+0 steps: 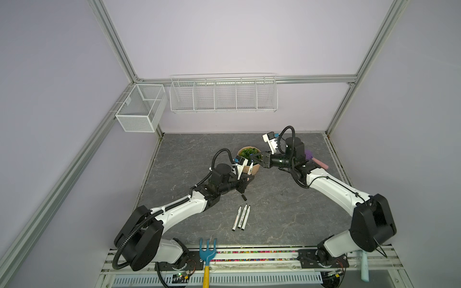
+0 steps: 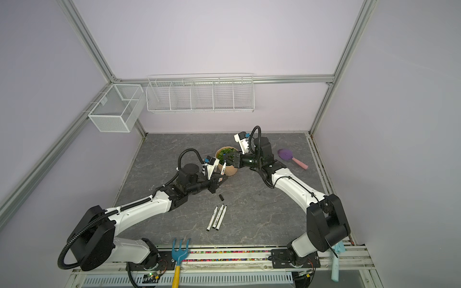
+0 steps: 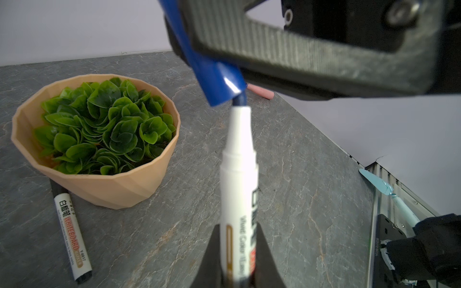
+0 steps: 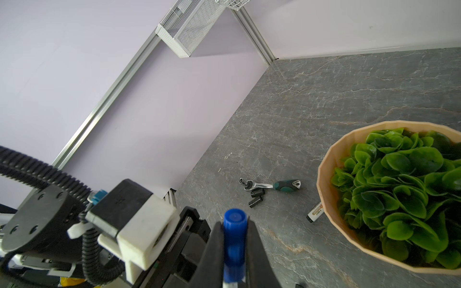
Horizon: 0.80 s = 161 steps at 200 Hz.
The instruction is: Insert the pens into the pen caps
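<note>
Left gripper (image 3: 238,233) clamps a white pen (image 3: 239,159), dark print on its barrel; right gripper (image 4: 234,225) pinches the stubby blue cap (image 4: 234,239) (glossy plastic). The blue tip sits right at the cap's mouth, in the air beside the pot (image 3: 104,184). Three white pens (image 1: 240,218) lie together on the table (image 1: 274,212), a black cap (image 1: 244,197) near them.

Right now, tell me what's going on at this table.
The left gripper holds a white pen and the right gripper holds the blue cap; the pen's tip is just at the cap's mouth, not seated. Three more pens lie together on the table, one pen rests by the plant pot, and black caps sit near the wrench.
</note>
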Each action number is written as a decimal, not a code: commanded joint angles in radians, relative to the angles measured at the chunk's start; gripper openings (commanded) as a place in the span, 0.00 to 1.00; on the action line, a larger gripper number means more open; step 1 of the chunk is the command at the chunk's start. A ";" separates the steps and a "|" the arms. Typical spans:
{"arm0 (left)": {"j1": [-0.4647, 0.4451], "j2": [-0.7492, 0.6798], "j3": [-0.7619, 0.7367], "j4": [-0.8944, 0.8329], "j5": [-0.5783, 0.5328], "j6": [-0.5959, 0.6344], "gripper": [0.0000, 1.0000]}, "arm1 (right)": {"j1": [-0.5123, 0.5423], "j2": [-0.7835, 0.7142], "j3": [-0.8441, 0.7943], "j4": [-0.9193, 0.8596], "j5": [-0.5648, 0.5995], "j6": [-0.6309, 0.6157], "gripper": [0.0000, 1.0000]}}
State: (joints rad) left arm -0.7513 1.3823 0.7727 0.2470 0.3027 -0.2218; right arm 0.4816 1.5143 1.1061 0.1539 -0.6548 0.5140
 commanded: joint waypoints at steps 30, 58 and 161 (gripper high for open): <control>0.001 0.013 0.036 0.044 -0.034 0.018 0.00 | 0.004 -0.038 -0.023 -0.015 -0.015 -0.028 0.06; 0.010 0.019 0.042 0.069 -0.026 0.007 0.00 | 0.004 -0.045 -0.023 -0.017 -0.028 -0.030 0.07; 0.062 0.047 0.098 0.243 0.017 -0.088 0.00 | 0.000 -0.053 0.007 -0.141 -0.236 -0.121 0.10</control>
State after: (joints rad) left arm -0.7273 1.4212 0.7952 0.3515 0.3676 -0.2646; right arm 0.4664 1.4883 1.1168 0.1379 -0.7124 0.4343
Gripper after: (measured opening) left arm 0.128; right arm 0.139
